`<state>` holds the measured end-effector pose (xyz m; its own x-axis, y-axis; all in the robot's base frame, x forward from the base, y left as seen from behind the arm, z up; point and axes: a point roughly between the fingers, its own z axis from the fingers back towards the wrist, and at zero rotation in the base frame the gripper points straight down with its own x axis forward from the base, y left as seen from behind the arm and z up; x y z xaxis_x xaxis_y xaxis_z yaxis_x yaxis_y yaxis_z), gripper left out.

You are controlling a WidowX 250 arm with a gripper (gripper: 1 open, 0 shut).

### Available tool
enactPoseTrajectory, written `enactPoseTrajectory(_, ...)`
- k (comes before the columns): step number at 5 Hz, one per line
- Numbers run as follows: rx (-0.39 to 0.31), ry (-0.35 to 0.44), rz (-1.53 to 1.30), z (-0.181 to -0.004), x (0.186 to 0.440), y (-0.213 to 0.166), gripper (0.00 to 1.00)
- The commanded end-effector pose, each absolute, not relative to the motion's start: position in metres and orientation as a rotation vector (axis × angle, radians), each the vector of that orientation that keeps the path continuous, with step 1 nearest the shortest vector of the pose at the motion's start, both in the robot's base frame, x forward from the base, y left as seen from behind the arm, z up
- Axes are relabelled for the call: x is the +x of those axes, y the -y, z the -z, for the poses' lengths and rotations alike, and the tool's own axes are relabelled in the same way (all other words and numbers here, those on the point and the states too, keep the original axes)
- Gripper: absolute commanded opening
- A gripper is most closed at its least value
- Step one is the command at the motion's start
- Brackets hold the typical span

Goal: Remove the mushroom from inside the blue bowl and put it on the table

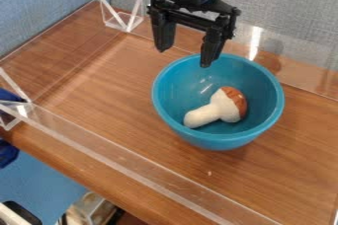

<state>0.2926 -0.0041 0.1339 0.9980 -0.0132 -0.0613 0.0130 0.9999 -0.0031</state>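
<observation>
1. The surface [79, 81] is brown wood grain with a low clear wall [93, 135] along its edges; the stretch at nine o'clock of the bowl is bare.
2. The bowl [172, 101] is round, deep and blue. It holds one thing: the mushroom [219, 107], lying on its side near the four o'clock wall, cream stem pointing toward eight o'clock, reddish-brown cap toward two.
3. The hand [188, 45] hangs released above the bowl's twelve o'clock rim, fingers spread and empty.
4. The step looks like the approach before the grasp. Next it likely must shift toward five o'clock, sink into the bowl and straddle the mushroom without striking the rim.
</observation>
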Motion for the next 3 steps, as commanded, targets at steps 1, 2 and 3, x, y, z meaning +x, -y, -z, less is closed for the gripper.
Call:
enactPoseTrajectory(1,-0.004,-0.070,0.029,-0.130,0.291,0.008,1.00)
enactPoseTrajectory(2,-0.005,-0.062,0.080,-0.128,0.289,0.022,1.00)
enactPoseTrajectory(3,0.005,-0.059,0.119,-0.119,0.293,0.040,1.00)
